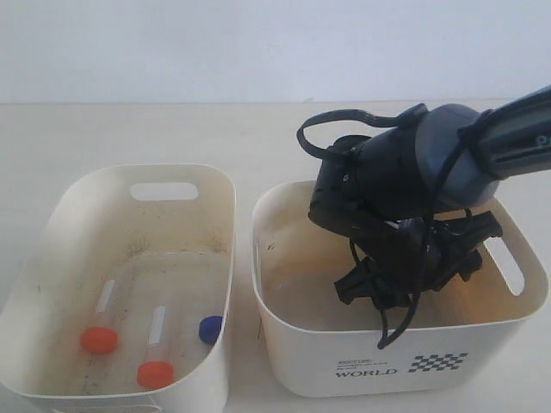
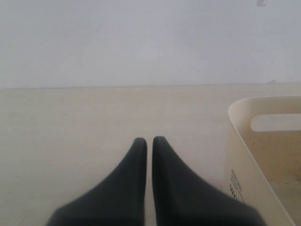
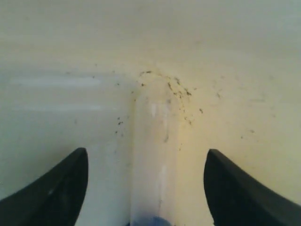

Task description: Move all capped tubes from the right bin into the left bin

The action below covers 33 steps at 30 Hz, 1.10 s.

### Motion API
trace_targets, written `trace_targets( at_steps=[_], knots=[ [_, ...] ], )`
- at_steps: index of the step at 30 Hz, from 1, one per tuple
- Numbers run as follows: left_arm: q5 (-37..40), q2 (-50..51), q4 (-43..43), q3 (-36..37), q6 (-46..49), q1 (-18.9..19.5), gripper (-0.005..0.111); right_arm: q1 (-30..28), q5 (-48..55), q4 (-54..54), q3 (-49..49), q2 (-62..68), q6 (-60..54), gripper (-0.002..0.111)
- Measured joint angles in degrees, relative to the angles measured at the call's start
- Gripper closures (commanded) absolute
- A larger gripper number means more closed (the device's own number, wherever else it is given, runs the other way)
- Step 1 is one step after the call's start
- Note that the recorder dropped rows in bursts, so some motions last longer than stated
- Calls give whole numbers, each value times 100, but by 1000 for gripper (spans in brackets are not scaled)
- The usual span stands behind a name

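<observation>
The right bin (image 1: 301,344), printed "WORLD", holds my right gripper (image 1: 392,288), which reaches down inside it. In the right wrist view that gripper (image 3: 146,151) is open over the bin floor. A clear capped tube (image 3: 155,136) with a blue cap (image 3: 150,221) lies between its fingers, untouched. The arm hides this tube in the exterior view. The left bin (image 1: 52,224) holds three capped tubes: two with orange-red caps (image 1: 99,339) (image 1: 155,373) and one with a blue cap (image 1: 210,329). My left gripper (image 2: 149,139) is shut and empty above the table, out of the exterior view.
The two bins stand side by side with a narrow gap between them. In the left wrist view the left bin is close beside the left gripper. The floors of both bins are grimy. A pale wall rises behind the beige table (image 1: 172,129).
</observation>
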Motion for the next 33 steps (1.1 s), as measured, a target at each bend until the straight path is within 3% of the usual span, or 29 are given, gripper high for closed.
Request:
trace_targets(
  at_steps=[7,9,17,33],
  knots=[
    [0,0,0,0,0,0,102,0,0,0,0,177,0,42],
    [0,0,0,0,0,0,102,0,0,0,0,177,0,48],
    [0,0,0,0,0,0,102,0,45,35,0,190,-11,109],
    [0,0,0,0,0,0,102,0,451,28,0,-22,-254,108]
  ],
)
